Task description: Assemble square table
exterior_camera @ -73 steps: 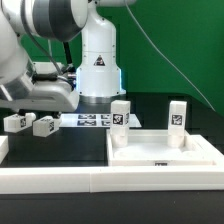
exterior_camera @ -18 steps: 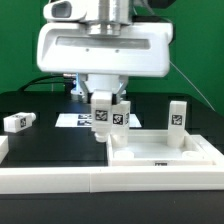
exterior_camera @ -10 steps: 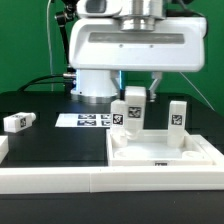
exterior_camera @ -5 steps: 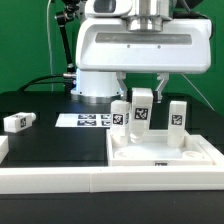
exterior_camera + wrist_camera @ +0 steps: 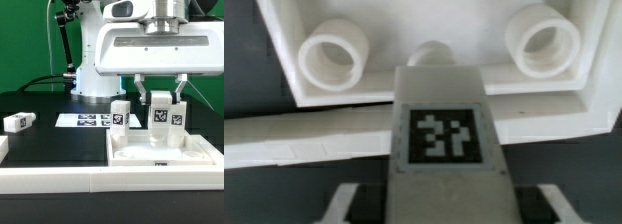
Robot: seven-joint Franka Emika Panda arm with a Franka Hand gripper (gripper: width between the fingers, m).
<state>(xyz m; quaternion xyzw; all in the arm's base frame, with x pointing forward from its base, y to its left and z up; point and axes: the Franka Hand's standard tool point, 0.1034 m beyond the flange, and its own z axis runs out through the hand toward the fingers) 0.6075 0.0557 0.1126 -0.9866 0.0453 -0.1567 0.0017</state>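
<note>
The square table's white slab (image 5: 165, 152) lies at the exterior view's right, with two white tagged legs standing on its far corners, one on the left (image 5: 121, 113) and one on the right (image 5: 180, 115). My gripper (image 5: 160, 103) is shut on a third white leg (image 5: 159, 118) and holds it upright between those two, just above the slab. A fourth leg (image 5: 17, 121) lies loose on the black table at the left. In the wrist view the held leg (image 5: 441, 130) shows its tag between my fingers (image 5: 358, 200), and below it are the slab (image 5: 438, 25) and two of its empty round leg sockets.
The marker board (image 5: 85, 120) lies flat behind the slab, at the foot of the arm's base. A long white rail (image 5: 55, 180) runs along the table's front edge. A green wall stands behind.
My gripper has carried the leg toward the exterior view's right, from the far left to above the slab between the two standing legs. One loose leg is gone from the left pair.
</note>
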